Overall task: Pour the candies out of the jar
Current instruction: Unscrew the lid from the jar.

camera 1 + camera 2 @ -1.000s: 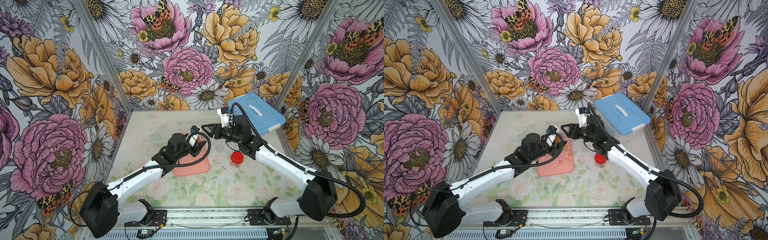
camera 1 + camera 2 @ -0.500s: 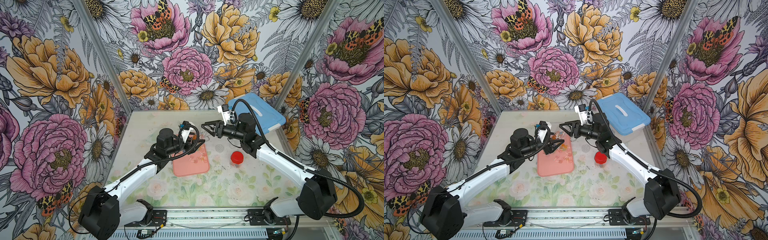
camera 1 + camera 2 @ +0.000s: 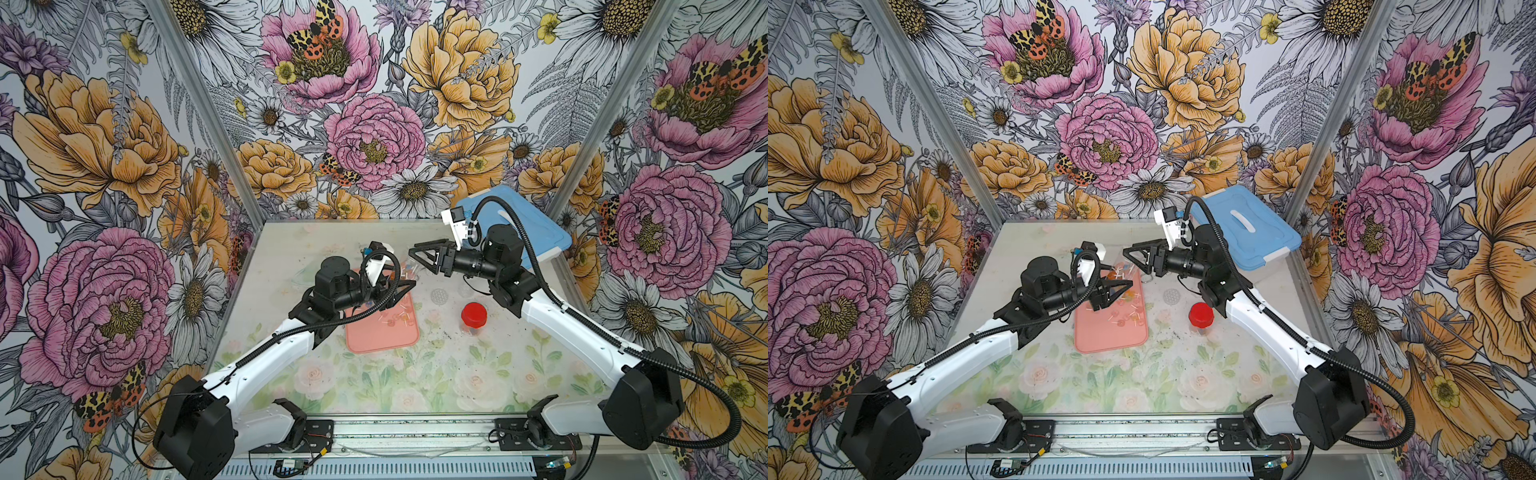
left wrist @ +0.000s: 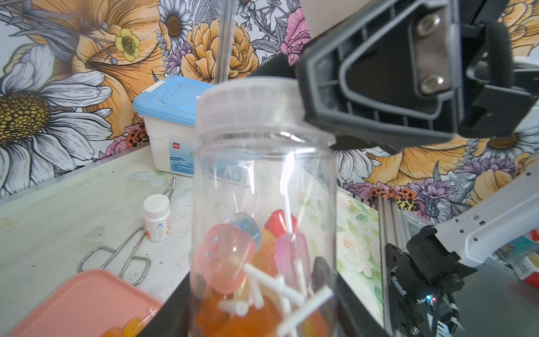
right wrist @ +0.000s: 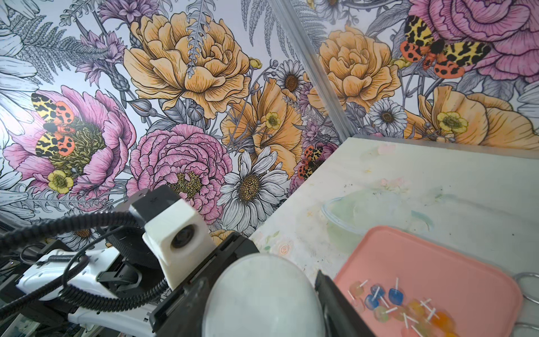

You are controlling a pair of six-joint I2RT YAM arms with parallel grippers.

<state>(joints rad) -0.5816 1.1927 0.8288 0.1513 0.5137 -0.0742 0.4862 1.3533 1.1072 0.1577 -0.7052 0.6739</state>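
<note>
A clear jar (image 4: 262, 181) holds several candies (image 4: 230, 262), orange, pink and blue heads on white sticks. My left gripper (image 4: 262, 321) is shut on its lower part, above the pink tray (image 3: 382, 336). A translucent lid (image 4: 248, 105) sits on the jar. My right gripper (image 5: 262, 303) has one jaw on each side of that lid (image 5: 262, 294). In both top views the left gripper (image 3: 401, 291) (image 3: 1117, 289) and right gripper (image 3: 415, 257) (image 3: 1131, 257) meet at the jar (image 3: 406, 272). More candies (image 5: 393, 303) lie loose on the tray.
A red-lidded jar (image 3: 473, 313) stands right of the tray. A blue-lidded box (image 3: 523, 224) fills the back right corner. A white pill bottle (image 4: 157, 217) and metal tongs (image 4: 116, 256) lie beyond the tray. A small round mesh piece (image 3: 439, 296) lies near the right arm.
My left arm has drawn back a little to the left with the jar. My right gripper has moved up and a little to the right, still at the jar's lid end.
</note>
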